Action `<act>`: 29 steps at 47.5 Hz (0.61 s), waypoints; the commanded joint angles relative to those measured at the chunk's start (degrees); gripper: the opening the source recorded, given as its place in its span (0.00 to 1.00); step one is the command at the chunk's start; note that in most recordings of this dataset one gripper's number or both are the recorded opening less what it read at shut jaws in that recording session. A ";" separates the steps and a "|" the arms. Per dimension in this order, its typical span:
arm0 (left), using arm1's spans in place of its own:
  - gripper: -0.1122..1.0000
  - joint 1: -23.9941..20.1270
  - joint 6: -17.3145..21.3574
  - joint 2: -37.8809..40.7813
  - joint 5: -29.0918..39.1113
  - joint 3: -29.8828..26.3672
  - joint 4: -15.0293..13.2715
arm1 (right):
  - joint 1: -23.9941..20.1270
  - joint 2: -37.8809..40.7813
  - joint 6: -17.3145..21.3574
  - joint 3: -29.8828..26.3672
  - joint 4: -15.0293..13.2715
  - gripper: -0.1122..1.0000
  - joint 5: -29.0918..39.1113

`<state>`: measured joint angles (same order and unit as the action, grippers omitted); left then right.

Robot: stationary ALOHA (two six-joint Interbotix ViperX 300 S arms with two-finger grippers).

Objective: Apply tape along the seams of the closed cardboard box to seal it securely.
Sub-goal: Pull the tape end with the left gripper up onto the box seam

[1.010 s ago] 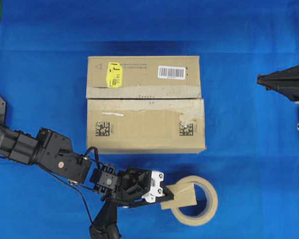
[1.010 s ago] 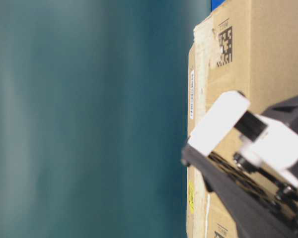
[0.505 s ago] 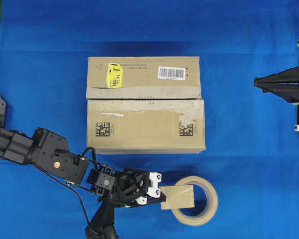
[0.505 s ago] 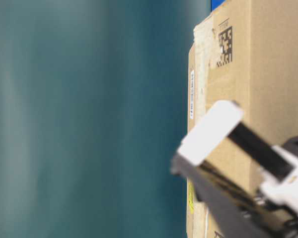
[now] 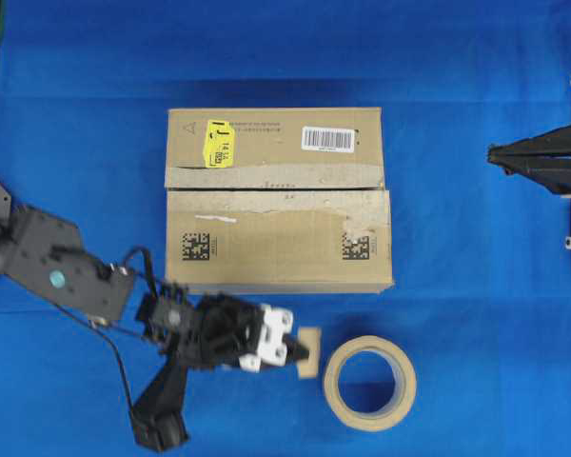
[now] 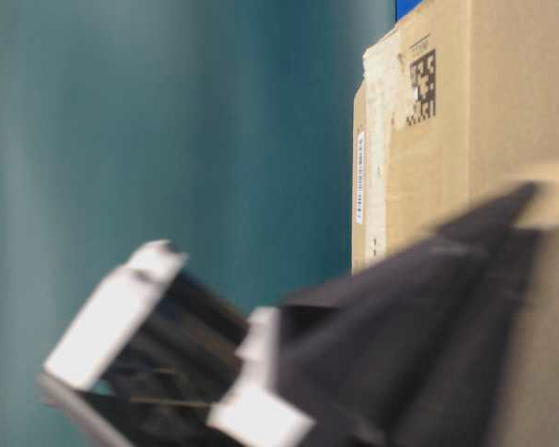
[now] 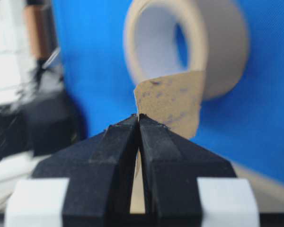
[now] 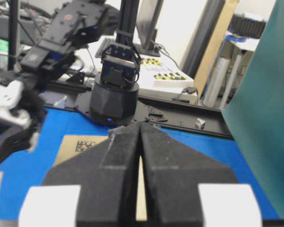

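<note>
Step in hand: tape pickup done, carry to the box under way. The left gripper (image 5: 303,352), black fingers with white blocks, has its jaws pressed together on the small flat tan-brown piece of packing tape (image 7: 173,101). In the left wrist view the piece stands up from the fingertips, and the round beige tape roll with hollow centre (image 5: 370,383) sits just beyond it, apart from it. In the overhead view the piece (image 5: 310,351) pokes out at the tip, between gripper and roll. The brown rectangular cardboard box (image 5: 278,200) with yellow sticker, white barcode label and two square codes lies off to the gripper's side, close by and not touching. Its seam (image 5: 266,188), a dark slit edged by torn greyish old tape, is still bare of new tape. The right gripper (image 8: 141,130) has jaws fully together, holds nothing, parked well apart from the box.

Next move likely needs lifting the piece above the box top, bringing it over the slit and laying it flat across both flaps. Which side is sticky cannot be told.
</note>
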<state>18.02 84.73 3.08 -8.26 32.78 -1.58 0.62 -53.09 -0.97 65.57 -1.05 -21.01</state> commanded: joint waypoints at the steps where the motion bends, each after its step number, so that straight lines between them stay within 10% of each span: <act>1: 0.10 -1.76 0.62 -3.96 -0.18 0.35 0.18 | 0.00 -0.09 0.09 -1.93 -0.18 0.10 0.44; 29: 0.10 -12.83 18.02 -8.88 -4.04 2.20 0.18 | 0.00 -0.09 -1.58 -5.10 -0.35 0.10 3.34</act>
<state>6.68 101.87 -4.22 -11.78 35.68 -1.49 0.62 -53.44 -2.20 62.05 -1.32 -17.58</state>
